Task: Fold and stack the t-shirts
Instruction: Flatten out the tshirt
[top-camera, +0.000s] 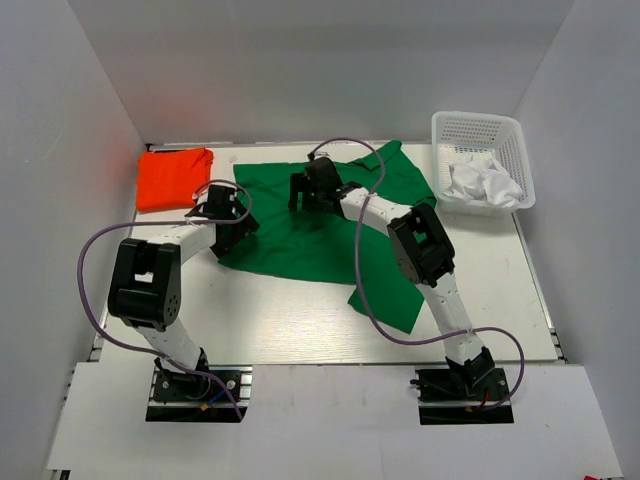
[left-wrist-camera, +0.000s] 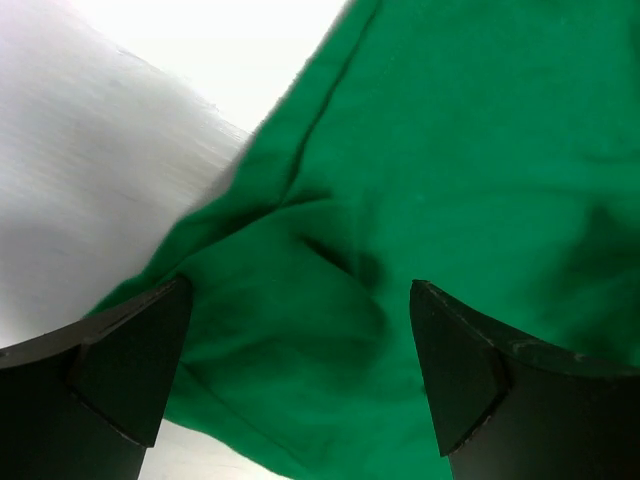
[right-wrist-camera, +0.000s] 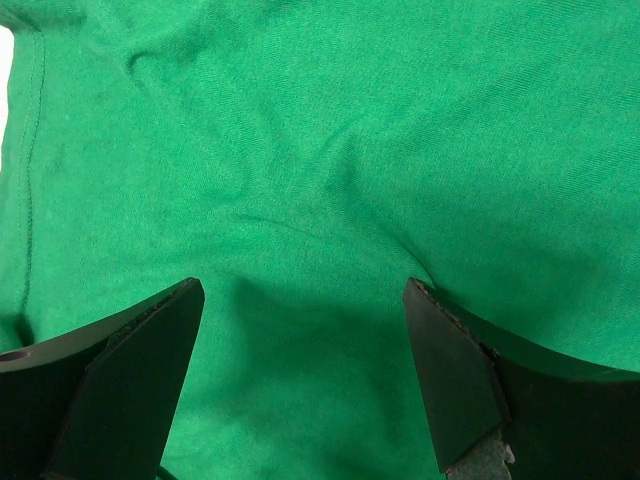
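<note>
The green t-shirt (top-camera: 300, 235) lies spread and rumpled across the middle of the table. A folded orange-red t-shirt (top-camera: 173, 177) sits at the far left. My left gripper (top-camera: 222, 205) is open, low over the green shirt's left edge; the left wrist view shows that hem (left-wrist-camera: 300, 330) between its fingers. My right gripper (top-camera: 305, 190) is open over the far middle of the green shirt; the right wrist view shows wrinkled green cloth (right-wrist-camera: 300, 300) between its fingers. Neither gripper holds anything.
A white mesh basket (top-camera: 505, 130) with crumpled white cloth (top-camera: 482, 182) stands at the far right. White walls close in the table on three sides. Purple cables loop from both arms over the table.
</note>
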